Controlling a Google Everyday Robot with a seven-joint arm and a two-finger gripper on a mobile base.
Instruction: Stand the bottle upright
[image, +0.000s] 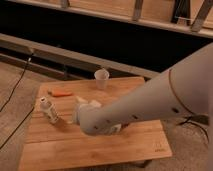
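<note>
Nearest the cam, the arm (150, 105) fills the right side, reaching from upper right toward centre-left. At its tip the gripper (78, 115) sits high over the table (100, 147), end pointing left. Open or closed can't be told, since the wrist bulk hides it, and nothing shows as gripped.

Just left of the gripper is the bottle (49, 111), on the table's left part near the left edge. Its long axis runs roughly vertical, cap up, maybe leaning a touch left. It looks apart from the gripper, but the gap is small & contact can't be ruled out.

Key relation: the bottle lies left of the gripper, lower than it, axis already near upright. Judgement: the task looks done or nearly so. Any next move should be a clean pull-back to the right w/o brushing the bottle — it's slim and would prob. tip easily.

Farther back are an orange item (62, 93) behind the bottle and a pale block (93, 104) beside the arm. Beyond them the cup (101, 78) stands upright at the far edge.
</note>
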